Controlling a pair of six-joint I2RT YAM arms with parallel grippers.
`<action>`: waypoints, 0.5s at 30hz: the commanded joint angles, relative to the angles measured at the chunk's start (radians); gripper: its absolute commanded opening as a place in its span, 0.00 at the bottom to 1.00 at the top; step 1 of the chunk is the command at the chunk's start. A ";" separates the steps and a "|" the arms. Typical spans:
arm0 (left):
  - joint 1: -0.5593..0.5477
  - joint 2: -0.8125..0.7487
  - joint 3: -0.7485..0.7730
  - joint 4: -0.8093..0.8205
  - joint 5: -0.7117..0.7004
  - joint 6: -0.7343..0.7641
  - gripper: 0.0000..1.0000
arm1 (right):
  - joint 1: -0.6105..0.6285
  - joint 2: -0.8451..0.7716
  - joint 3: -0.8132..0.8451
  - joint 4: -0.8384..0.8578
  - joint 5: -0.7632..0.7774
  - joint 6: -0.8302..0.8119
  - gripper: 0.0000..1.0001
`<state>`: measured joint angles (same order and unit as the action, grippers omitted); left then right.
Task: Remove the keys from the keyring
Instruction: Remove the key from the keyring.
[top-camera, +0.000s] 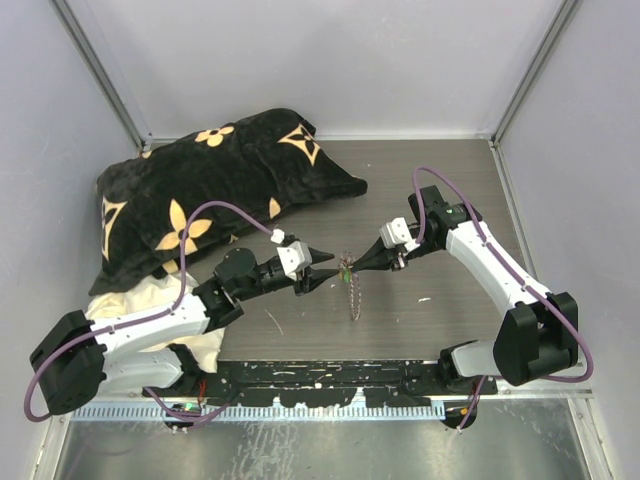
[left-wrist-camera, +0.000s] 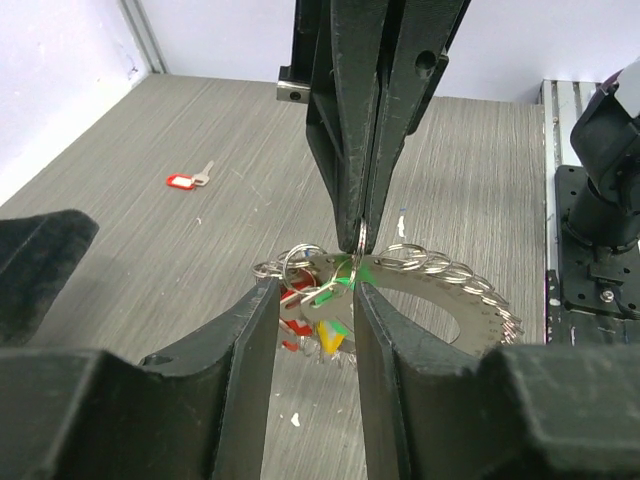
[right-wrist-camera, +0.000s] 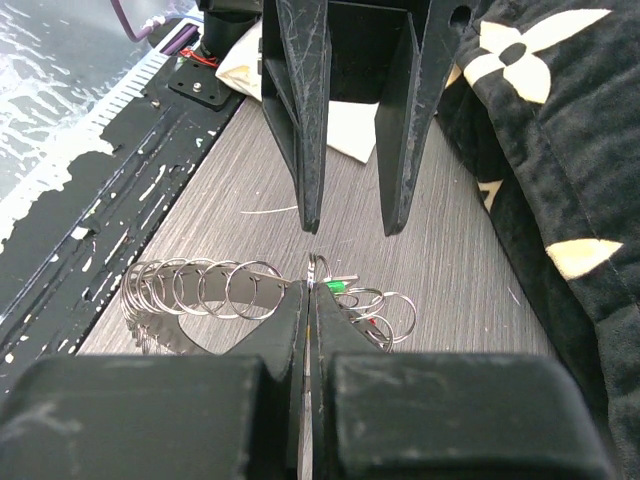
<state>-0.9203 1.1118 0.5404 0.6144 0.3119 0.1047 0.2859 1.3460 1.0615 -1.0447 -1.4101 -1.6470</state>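
Observation:
The keyring (left-wrist-camera: 455, 300) (top-camera: 352, 295) is a silvery toothed loop strung with several small wire rings, and it hangs above the table between both grippers. A bunch of keys (left-wrist-camera: 325, 310) with green, red and yellow heads hangs at its end. My right gripper (right-wrist-camera: 311, 290) is shut on one small ring of the keyring, and the green key (right-wrist-camera: 340, 288) sits just beside its tips. My left gripper (left-wrist-camera: 313, 290) is open, with its fingertips just short of the key bunch. In the top view the left gripper (top-camera: 325, 277) and the right gripper (top-camera: 357, 264) meet tip to tip.
One loose red-headed key (left-wrist-camera: 187, 180) lies on the wood table beyond the grippers. A black pillow with a tan flower pattern (top-camera: 220, 190) fills the back left, with a cream cloth (top-camera: 150, 300) under the left arm. A black rail (top-camera: 330, 375) runs along the near edge.

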 joint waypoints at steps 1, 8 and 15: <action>0.003 0.031 0.052 0.098 0.053 0.032 0.37 | 0.003 -0.027 0.008 0.003 -0.076 -0.012 0.01; 0.003 0.073 0.078 0.118 0.072 0.018 0.37 | 0.005 -0.021 0.008 0.002 -0.075 -0.013 0.01; 0.003 0.111 0.088 0.156 0.104 -0.014 0.36 | 0.005 -0.023 0.008 0.003 -0.074 -0.013 0.01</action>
<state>-0.9203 1.2102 0.5842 0.6704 0.3820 0.1135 0.2859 1.3460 1.0611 -1.0447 -1.4124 -1.6470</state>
